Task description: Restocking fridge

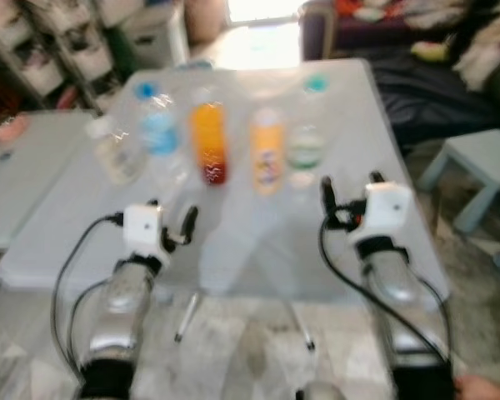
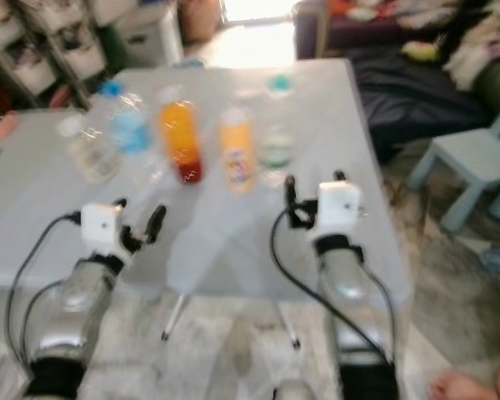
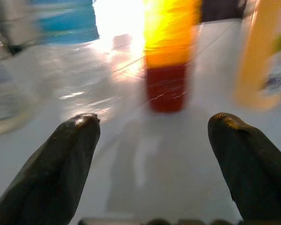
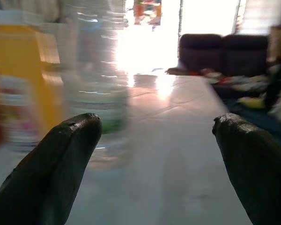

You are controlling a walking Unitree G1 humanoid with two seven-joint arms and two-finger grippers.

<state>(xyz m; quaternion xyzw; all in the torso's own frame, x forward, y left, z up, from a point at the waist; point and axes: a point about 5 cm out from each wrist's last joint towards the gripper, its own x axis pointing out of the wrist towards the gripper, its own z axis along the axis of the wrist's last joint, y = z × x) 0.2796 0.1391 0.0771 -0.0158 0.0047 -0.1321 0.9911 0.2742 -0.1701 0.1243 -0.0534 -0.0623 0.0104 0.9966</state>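
Note:
Several bottles stand in a row on a grey table [image 1: 233, 242]: a clear bottle [image 1: 117, 150], a blue-labelled water bottle [image 1: 157, 125], an orange drink with a dark red base [image 1: 208, 140], a yellow-orange bottle [image 1: 266, 150] and a clear green-labelled bottle [image 1: 306, 125]. My left gripper [image 1: 173, 223] hovers open over the table's near part, short of the orange drink [image 3: 168, 56]. Near the green-labelled bottle [image 4: 96, 79], my right gripper [image 1: 350, 193] is open and holds nothing. The views are blurred.
A second grey table [image 1: 25, 183] stands to the left with a pink thing [image 1: 10, 127] on it. A pale blue stool [image 1: 483, 162] and a dark sofa [image 1: 433, 75] are on the right. Storage shelves [image 1: 58, 50] stand at the back left. A person's foot [image 2: 462, 385] shows at bottom right.

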